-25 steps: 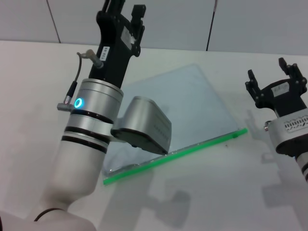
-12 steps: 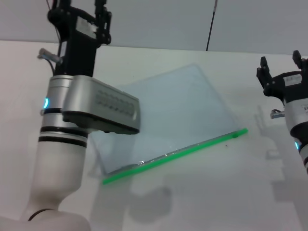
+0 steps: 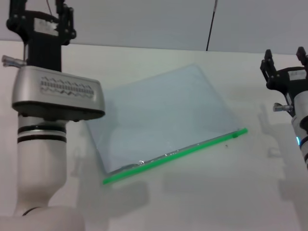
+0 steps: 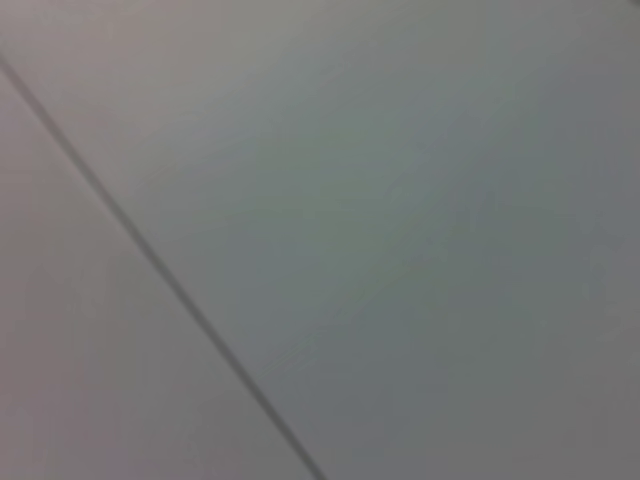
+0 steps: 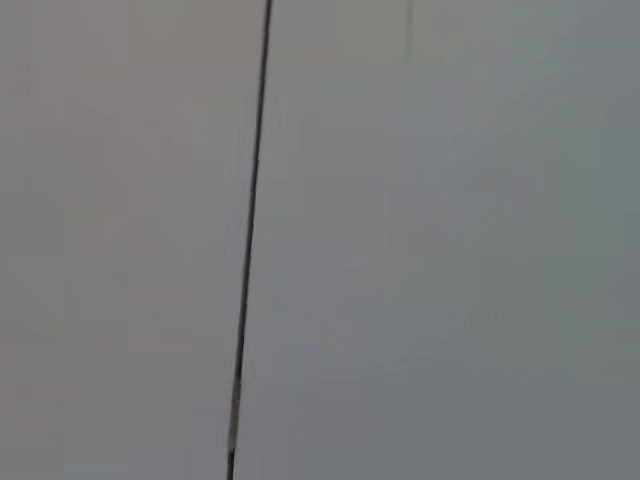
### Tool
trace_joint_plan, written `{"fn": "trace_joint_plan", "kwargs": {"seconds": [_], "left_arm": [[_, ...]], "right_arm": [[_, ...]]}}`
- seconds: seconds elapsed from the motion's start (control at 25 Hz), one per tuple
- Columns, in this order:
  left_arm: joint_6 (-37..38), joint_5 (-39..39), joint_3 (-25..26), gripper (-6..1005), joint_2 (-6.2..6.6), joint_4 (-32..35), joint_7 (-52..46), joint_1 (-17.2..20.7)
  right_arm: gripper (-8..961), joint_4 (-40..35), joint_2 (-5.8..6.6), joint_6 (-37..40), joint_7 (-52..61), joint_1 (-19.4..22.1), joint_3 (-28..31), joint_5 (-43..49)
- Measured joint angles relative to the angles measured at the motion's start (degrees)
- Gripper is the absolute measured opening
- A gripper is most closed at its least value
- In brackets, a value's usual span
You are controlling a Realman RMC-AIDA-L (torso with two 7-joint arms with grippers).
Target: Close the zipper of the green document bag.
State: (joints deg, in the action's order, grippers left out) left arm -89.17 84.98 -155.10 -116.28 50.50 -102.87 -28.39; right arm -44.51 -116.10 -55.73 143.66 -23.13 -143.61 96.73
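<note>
A plain white bench (image 3: pixel 202 202) fills the head view, backed by a pale grey panelled wall (image 3: pixel 144 21) with a thin dark seam running down it. Both wrist views show only that grey wall crossed by a dark seam.

The green document bag (image 3: pixel 159 122) lies flat on the bench near the middle, turned at an angle, its translucent pale blue sheet letting the white surface show through. The zipper (image 3: pixel 175 155) runs as a bright green strip along the bag's near long edge, rising toward the right. A small slider tab (image 3: pixel 235 135) sits near the right end of that strip.

The left end effector (image 3: pixel 42 21) is raised at the far left of the bag, well apart from it, fingers upward; whether they are spread or closed I cannot tell. The right end effector (image 3: pixel 285 60) is raised to the right of the bag, clear of it, its fingers spread wide and holding nothing.
</note>
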Motion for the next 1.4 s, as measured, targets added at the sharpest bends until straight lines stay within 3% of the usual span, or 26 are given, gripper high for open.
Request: {"fn": "trace_joint_plan", "kwargs": {"seconds": [0.56,1.4], "left_arm": [[0.1,-6.9,1.6,617,0.17,-0.2,-7.0,0.1],[0.5,-9.8,1.6,617,0.13,-1.8,-11.8,0.0]], "right_arm": [[731,-1.3,0.09,-1.4,1.4,0.3,0.3,-3.1],[730,-1.5,0.09,-1.7,2.2,0.4,1.1,-3.1]]}}
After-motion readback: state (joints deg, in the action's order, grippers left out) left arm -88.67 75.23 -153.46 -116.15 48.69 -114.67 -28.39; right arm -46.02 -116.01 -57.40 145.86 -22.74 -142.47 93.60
